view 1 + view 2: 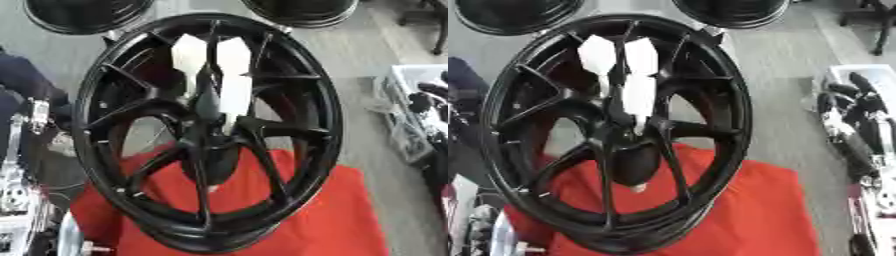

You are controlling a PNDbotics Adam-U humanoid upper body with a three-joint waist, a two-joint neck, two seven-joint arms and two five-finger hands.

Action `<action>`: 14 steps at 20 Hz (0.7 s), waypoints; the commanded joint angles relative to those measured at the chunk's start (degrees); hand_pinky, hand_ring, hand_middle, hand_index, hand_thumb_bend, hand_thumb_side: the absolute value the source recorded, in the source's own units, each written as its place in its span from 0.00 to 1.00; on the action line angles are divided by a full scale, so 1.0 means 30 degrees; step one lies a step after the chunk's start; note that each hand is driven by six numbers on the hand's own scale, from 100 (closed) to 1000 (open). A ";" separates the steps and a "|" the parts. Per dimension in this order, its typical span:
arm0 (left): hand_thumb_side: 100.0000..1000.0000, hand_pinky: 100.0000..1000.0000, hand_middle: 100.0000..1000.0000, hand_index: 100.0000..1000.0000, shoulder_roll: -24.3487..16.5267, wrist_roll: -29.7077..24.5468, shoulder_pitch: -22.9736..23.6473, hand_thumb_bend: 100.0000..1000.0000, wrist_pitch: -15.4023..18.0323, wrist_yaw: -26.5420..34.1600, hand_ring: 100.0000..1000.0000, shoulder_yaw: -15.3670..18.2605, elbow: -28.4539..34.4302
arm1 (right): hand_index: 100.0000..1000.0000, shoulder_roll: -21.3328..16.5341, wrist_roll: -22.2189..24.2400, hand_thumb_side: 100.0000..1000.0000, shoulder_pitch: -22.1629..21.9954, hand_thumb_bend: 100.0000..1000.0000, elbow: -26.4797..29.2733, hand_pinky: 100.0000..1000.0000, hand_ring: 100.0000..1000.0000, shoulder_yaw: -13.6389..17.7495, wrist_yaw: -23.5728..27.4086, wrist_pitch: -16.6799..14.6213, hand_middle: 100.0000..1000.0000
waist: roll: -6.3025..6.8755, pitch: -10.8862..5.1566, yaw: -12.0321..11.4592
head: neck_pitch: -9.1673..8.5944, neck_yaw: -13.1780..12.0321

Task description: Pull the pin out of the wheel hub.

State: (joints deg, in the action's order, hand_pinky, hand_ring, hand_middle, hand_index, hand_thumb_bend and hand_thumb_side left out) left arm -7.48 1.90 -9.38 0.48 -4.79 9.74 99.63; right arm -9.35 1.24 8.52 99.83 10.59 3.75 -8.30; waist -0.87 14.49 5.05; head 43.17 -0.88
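Basically, robot's right hand point(846, 132) sits at 3 o'clock at the frame edge, black with silver joints; can't tell whether it's spread or closed. Left arm's silver parts show at 8 o'clock, hand itself unclear. Black wheel hub point(206, 131) stands upright mid-frame, tilted, its lower rim resting on a red cloth point(324, 215). White pieces point(219, 75) show through the spokes at 12 o'clock, above the hub centre. Can't pick out the pin. Two more black rims point(83, 14) lie at 11 and 1 o'clock.
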 commanded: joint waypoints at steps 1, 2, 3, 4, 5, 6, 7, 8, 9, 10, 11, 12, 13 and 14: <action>0.80 0.64 0.63 0.68 -0.0120 0.0063 -0.0151 0.21 0.0023 0.0052 0.77 0.0068 0.0466 | 0.93 -0.0698 -0.0104 0.33 0.0169 0.30 0.0463 0.77 0.74 0.0209 -0.0065 -0.0031 0.72 | -0.0021 -0.0499 -0.0009 | -0.0068 0.0071; 0.80 0.64 0.63 0.68 -0.0121 0.0063 -0.0150 0.21 0.0019 0.0060 0.77 0.0062 0.0461 | 0.93 -0.0927 -0.0153 0.33 0.0234 0.30 0.0435 0.77 0.75 0.0260 -0.0070 -0.0046 0.72 | -0.0027 -0.0512 -0.0033 | -0.0062 0.0079; 0.80 0.64 0.63 0.68 -0.0139 0.0054 -0.0141 0.21 0.0018 0.0058 0.77 0.0052 0.0460 | 0.93 -0.1240 -0.0218 0.33 0.0331 0.30 0.0412 0.77 0.75 0.0321 -0.0078 -0.0079 0.72 | -0.0045 -0.0531 -0.0064 | -0.0030 0.0092; 0.80 0.64 0.63 0.68 -0.0164 0.0047 -0.0125 0.21 0.0016 0.0049 0.77 0.0048 0.0458 | 0.93 -0.1652 -0.0295 0.33 0.0465 0.29 0.0414 0.77 0.75 0.0385 -0.0093 -0.0139 0.73 | -0.0079 -0.0558 -0.0089 | 0.0025 0.0120; 0.80 0.64 0.63 0.68 -0.0178 0.0045 -0.0114 0.21 0.0014 0.0047 0.77 0.0047 0.0455 | 0.93 -0.2089 -0.0377 0.33 0.0622 0.29 0.0422 0.77 0.75 0.0442 -0.0091 -0.0203 0.73 | -0.0113 -0.0581 -0.0108 | 0.0071 0.0150; 0.80 0.64 0.63 0.68 -0.0179 0.0041 -0.0099 0.21 0.0009 0.0053 0.77 0.0044 0.0446 | 0.93 -0.2698 -0.0483 0.32 0.0869 0.29 0.0465 0.77 0.75 0.0523 -0.0097 -0.0289 0.73 | -0.0155 -0.0608 -0.0141 | 0.0119 0.0177; 0.80 0.64 0.63 0.68 -0.0179 0.0028 -0.0090 0.21 0.0007 0.0056 0.77 0.0034 0.0437 | 0.93 -0.3222 -0.0593 0.32 0.1093 0.29 0.0487 0.77 0.75 0.0597 -0.0095 -0.0363 0.73 | -0.0187 -0.0626 -0.0174 | 0.0146 0.0193; 0.80 0.64 0.63 0.68 -0.0191 0.0007 -0.0075 0.21 0.0002 0.0056 0.77 0.0018 0.0423 | 0.93 -0.3805 -0.0699 0.32 0.1359 0.29 0.0526 0.77 0.75 0.0666 -0.0108 -0.0449 0.73 | -0.0225 -0.0658 -0.0201 | 0.0176 0.0195; 0.80 0.64 0.63 0.68 -0.0209 -0.0015 -0.0065 0.21 -0.0002 0.0052 0.77 0.0002 0.0411 | 0.93 -0.4360 -0.0798 0.32 0.1611 0.29 0.0544 0.77 0.75 0.0719 -0.0123 -0.0524 0.73 | -0.0255 -0.0688 -0.0215 | 0.0201 0.0205; 0.80 0.64 0.63 0.68 -0.0234 -0.0038 -0.0062 0.21 -0.0002 0.0048 0.77 -0.0015 0.0402 | 0.93 -0.5034 -0.0876 0.32 0.1921 0.29 0.0580 0.77 0.75 0.0757 -0.0165 -0.0615 0.73 | -0.0285 -0.0722 -0.0237 | 0.0230 0.0228; 0.80 0.64 0.63 0.68 -0.0249 -0.0060 -0.0060 0.21 0.0003 0.0048 0.77 -0.0030 0.0399 | 0.93 -0.5776 -0.0945 0.32 0.2264 0.29 0.0590 0.77 0.75 0.0780 -0.0221 -0.0704 0.74 | -0.0304 -0.0752 -0.0275 | 0.0249 0.0256; 0.80 0.64 0.63 0.68 -0.0269 -0.0083 -0.0041 0.21 0.0005 0.0047 0.77 -0.0043 0.0391 | 0.93 -0.6508 -0.0992 0.32 0.2629 0.29 0.0590 0.77 0.75 0.0778 -0.0278 -0.0799 0.74 | -0.0324 -0.0783 -0.0315 | 0.0259 0.0262; 0.80 0.64 0.63 0.68 -0.0297 -0.0108 -0.0011 0.21 0.0001 0.0038 0.77 -0.0056 0.0378 | 0.93 -0.7304 -0.1024 0.31 0.3048 0.29 0.0545 0.78 0.76 0.0743 -0.0316 -0.0893 0.74 | -0.0338 -0.0813 -0.0347 | 0.0272 0.0262; 0.80 0.64 0.63 0.68 -0.0315 -0.0134 0.0016 0.22 -0.0007 0.0026 0.77 -0.0067 0.0362 | 0.93 -0.8143 -0.1032 0.31 0.3506 0.29 0.0430 0.78 0.76 0.0658 -0.0318 -0.0975 0.74 | -0.0350 -0.0849 -0.0382 | 0.0292 0.0274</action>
State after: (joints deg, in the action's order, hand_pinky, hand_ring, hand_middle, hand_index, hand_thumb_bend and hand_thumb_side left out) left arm -7.53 1.67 -9.06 0.40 -4.79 9.71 99.63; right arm -29.28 -1.62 18.23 100.17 12.23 3.20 -10.78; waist -1.90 13.01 3.83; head 43.75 -0.26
